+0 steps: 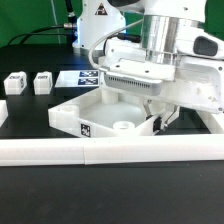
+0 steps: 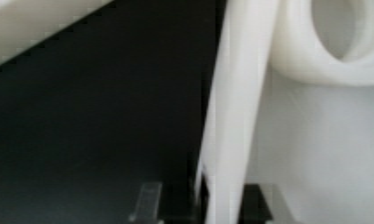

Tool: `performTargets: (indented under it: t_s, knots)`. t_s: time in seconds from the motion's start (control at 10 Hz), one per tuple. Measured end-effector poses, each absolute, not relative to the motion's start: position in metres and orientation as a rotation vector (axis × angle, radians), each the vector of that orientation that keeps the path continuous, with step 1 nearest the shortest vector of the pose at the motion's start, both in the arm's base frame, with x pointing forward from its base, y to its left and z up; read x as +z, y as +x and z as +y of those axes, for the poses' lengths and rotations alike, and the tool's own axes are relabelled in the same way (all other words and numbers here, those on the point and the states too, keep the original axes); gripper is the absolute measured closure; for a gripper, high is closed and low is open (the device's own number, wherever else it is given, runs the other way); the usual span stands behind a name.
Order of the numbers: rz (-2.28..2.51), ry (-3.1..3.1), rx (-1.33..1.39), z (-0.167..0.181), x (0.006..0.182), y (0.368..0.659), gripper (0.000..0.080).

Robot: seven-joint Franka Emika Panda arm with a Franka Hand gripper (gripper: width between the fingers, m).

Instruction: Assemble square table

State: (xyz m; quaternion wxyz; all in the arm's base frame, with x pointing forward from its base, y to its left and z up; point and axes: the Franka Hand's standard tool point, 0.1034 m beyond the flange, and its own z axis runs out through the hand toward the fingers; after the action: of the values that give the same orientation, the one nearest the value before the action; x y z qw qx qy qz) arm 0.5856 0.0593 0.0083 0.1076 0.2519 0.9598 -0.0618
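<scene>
In the exterior view the square table slab point(image 1: 100, 108) sits on the black table point(image 1: 25, 118) just behind the border wall point(image 1: 60, 150). Two leg posts point(image 1: 15, 82) stand apart at the exterior view's left. The arm point(image 1: 165, 50) reaches down to its rim at the exterior view's right.

In the wrist view the dark fingers point(image 2: 152, 203) stand narrow, seemingly pinching that thin rim between them.

A black table point(image 1: 22, 128) fills the scene under bright, even light. A long low white border wall point(image 1: 60, 150) runs across its front. The marker board point(image 1: 76, 78) lies flat farther back. Behind the table, the backdrop point(image 1: 30, 22) is green.
</scene>
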Motion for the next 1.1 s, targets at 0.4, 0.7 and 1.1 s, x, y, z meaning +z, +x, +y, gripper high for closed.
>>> performTargets:
  t_s: [0.4, 0.7, 1.1]
  knots:
    - [2.961, 0.394, -0.331, 0.097, 0.006, 0.577, 0.0730]
    - [3.002, 0.068, -0.367, 0.093, 0.006, 0.576, 0.0730]
    - [3.008, -0.161, -0.387, 0.091, 0.006, 0.576, 0.0730]
